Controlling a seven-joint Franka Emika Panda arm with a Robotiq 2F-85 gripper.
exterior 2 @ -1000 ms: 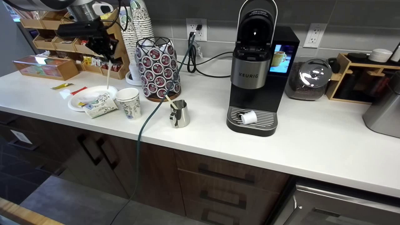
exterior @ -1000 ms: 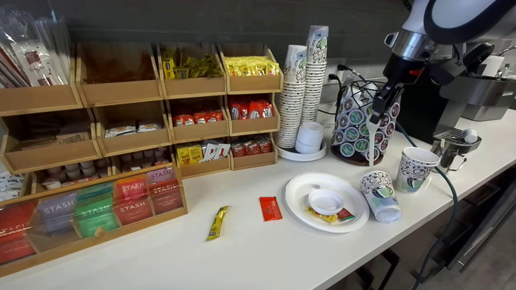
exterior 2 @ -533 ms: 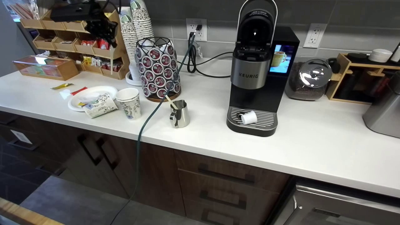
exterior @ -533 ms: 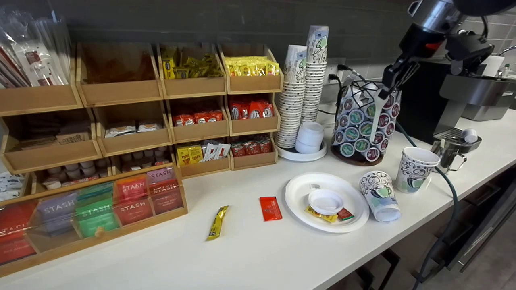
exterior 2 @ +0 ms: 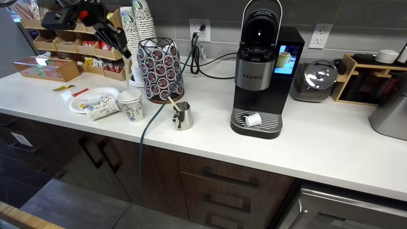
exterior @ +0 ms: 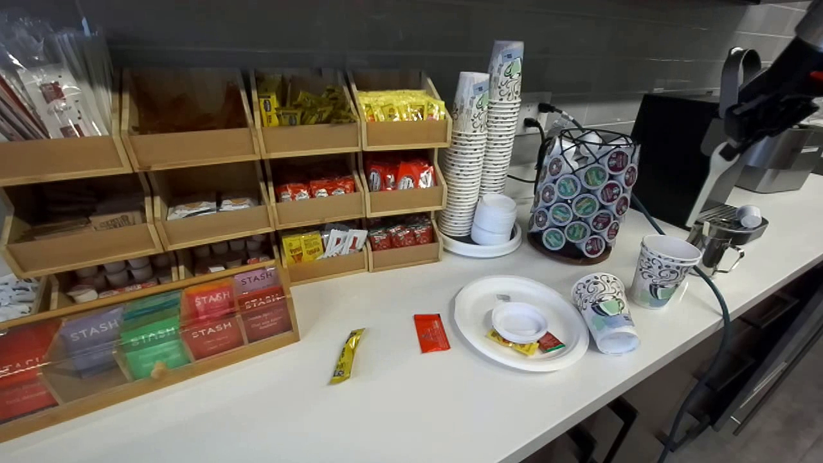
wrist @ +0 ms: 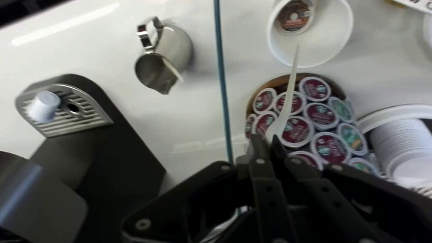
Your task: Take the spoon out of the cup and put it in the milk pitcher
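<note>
Evidently, the removal step is complete and insertion outstanding. From the left in an exterior view, beside a white paper plate (exterior 2: 74,104), the patterned paper cup (exterior 2: 102,108), taken as the task's cup, lies on its side. Next is the gripper (wrist: 269,140): the wrist view shows it pinched together on the broad end of the spoon (wrist: 288,98), which hangs in the air, handle slanting down. The spoon, thin and apparently plastic, is judged light, slightly flexible and smooth enough to twist under a loose pinch; the broad end is a sound hold, leaving the narrow handle free to go in first. An upright paper cup (exterior 2: 133,108) follows, then a dark teal cable (wrist: 221,67), an obstacle to be cleared. The steel milk pitcher (exterior 2: 185,120) stands upright beyond it, with a pale stick (exterior 2: 174,104) leaning over its rim and taking up part of the opening. Its body is judged rigid, slippery and readily nudged; should it need steadying, the side handle is the place to take hold. Well apart at the right is the Keurig coffee machine (exterior 2: 254,76), not involved.
</note>
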